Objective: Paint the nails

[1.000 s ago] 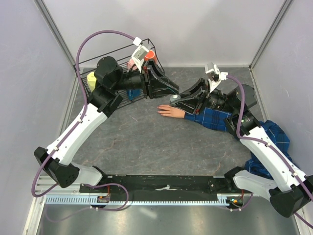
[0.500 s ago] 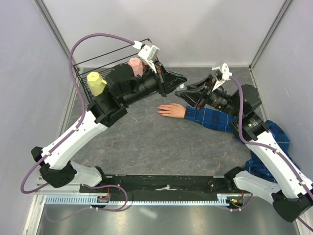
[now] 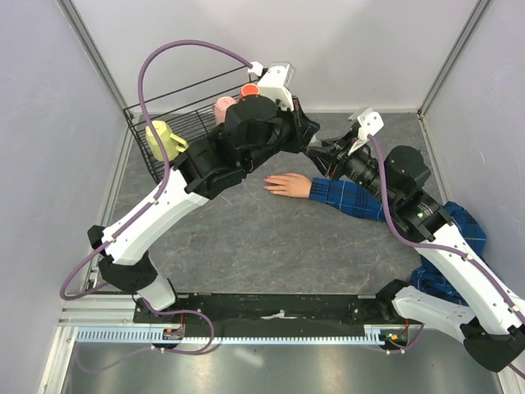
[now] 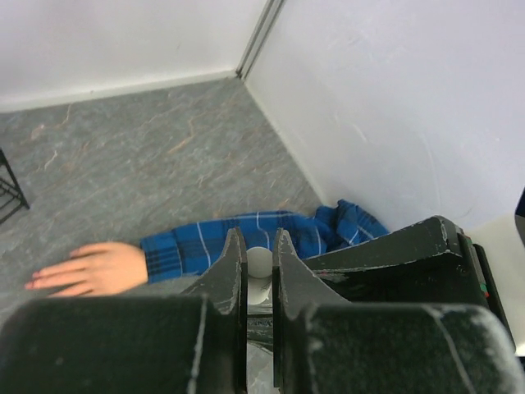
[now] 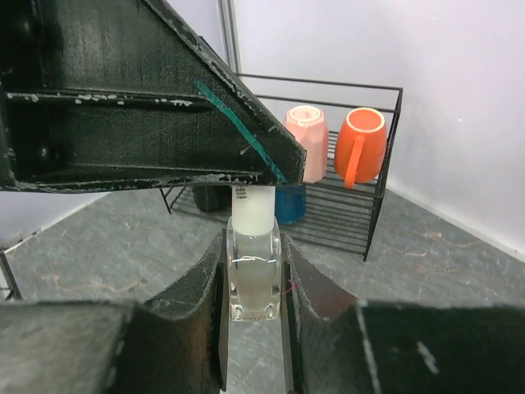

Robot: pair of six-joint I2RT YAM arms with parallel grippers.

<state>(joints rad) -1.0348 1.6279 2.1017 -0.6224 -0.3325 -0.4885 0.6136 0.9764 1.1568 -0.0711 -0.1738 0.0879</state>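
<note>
Grey stone-patterned counter [image 3: 246, 238] carries a peach-pink fake hand [image 3: 288, 185], which lies flat at the end of a blue plaid sleeve [image 3: 354, 200], fingers pointing toward the left arm's side. The nails [image 4: 34, 283] sit at those fingertips and show as faintly pink tips in the left wrist view, too small to tell more. Behind the hand's wrist the two arms meet tip to tip, neither touching the hand. The right gripper [image 5: 254, 242] is clamped on the glass body of a small clear bottle [image 5: 254, 283], held upright off the counter. The left gripper [image 4: 259, 238] is closed on the bottle's white cap [image 4: 259, 264]. A black wire rack [image 3: 164, 111] stands in the far left corner, holding a yellow mug [image 3: 164, 139], a pink mug [image 3: 223, 108] and an orange mug [image 3: 249, 90].
</note>
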